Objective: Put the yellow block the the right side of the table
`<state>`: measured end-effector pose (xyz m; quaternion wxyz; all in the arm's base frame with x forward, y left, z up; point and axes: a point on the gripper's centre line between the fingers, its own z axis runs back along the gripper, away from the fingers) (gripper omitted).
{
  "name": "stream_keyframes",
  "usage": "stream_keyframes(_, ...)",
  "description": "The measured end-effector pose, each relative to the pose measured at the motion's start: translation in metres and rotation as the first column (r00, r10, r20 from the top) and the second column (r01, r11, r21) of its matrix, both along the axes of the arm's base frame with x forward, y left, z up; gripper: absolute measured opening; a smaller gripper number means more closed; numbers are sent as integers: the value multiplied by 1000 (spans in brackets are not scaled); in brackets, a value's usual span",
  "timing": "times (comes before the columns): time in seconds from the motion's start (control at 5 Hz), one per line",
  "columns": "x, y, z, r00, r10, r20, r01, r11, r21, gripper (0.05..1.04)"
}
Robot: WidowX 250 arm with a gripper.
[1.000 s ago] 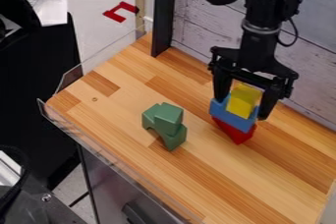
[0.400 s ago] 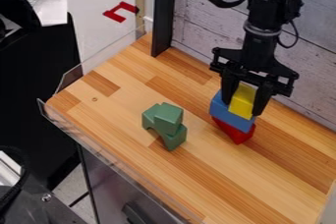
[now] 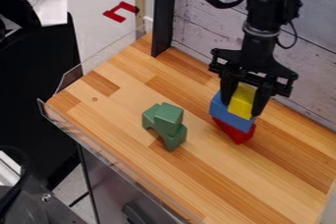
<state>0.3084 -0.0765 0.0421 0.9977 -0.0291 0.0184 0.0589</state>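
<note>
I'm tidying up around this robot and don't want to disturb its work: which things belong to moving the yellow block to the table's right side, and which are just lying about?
Part of the job:
- yellow block, between the fingers
- gripper
- table, its right side the destination

Just lying about:
- blue block
- red block, under the blue
- green blocks, touching each other

Black fingers [image 3: 228, 89] grip the yellow block [image 3: 242, 101] above the blue block [image 3: 228, 116].
</note>
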Motion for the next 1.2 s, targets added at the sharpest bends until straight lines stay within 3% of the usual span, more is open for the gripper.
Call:
stream_keyframes(0.4,-18,-18,2,999,-39,-16,39,999,17,579)
stream_keyframes(0.6,-23,-29,1,999,-44,-28,44,999,-2,579)
stream_keyframes(0.8,-31,-40,-7,997,-59,-53,58,998,-33,579)
stream_keyframes(1.2,-39,-55,-29,990,-94,-103,89,995,-51,579)
